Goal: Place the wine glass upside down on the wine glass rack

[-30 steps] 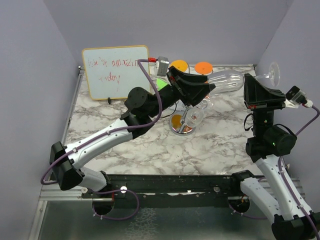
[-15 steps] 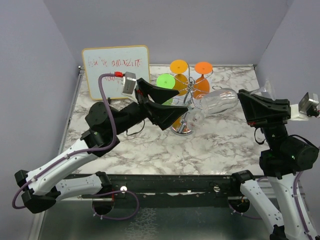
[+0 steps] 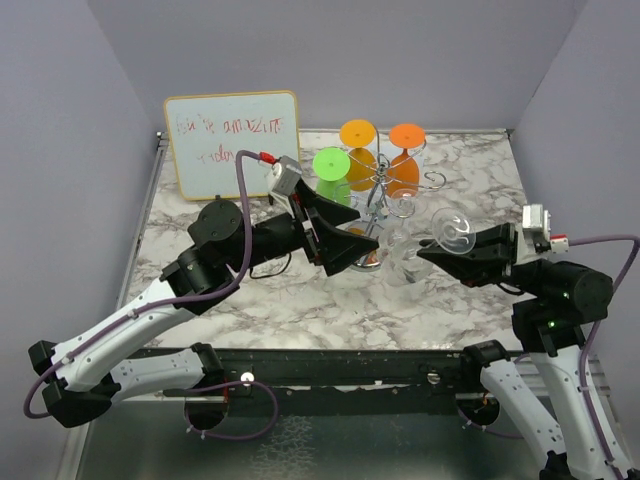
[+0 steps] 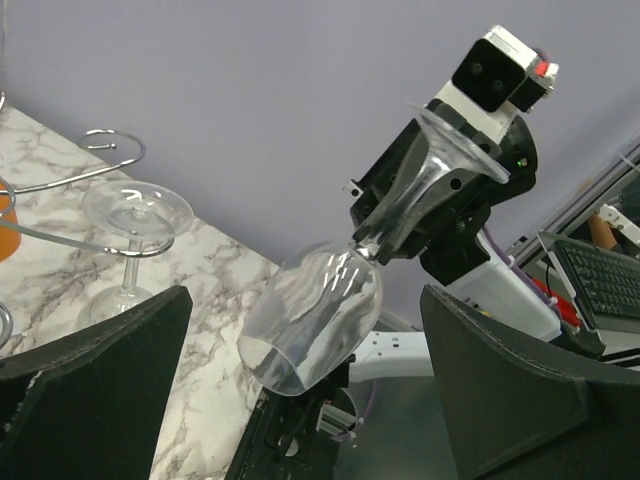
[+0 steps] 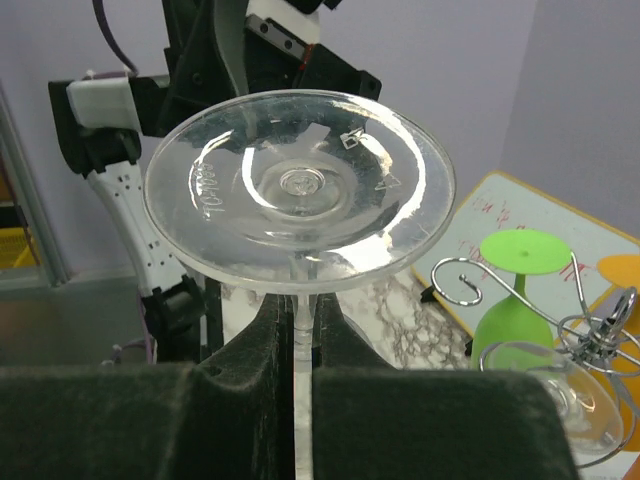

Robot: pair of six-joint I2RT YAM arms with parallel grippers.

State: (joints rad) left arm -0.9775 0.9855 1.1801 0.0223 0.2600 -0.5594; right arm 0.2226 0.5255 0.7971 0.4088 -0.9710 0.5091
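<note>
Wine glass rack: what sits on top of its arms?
Feet of a green glass, two orange glasses and a clear glass, hung upside down. The left end effector hides most of its base.

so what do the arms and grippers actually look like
The left arm and right arm have white links with black joints. A purple cable runs along each to a small grey camera box with a red plug. The left gripper and right gripper have broad, black, wedge-shaped fingers.

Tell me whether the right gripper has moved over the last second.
Yes. In the top view the right gripper, shut on the wine glass, has swung left and nearer, closing in on the wine glass rack.
</note>
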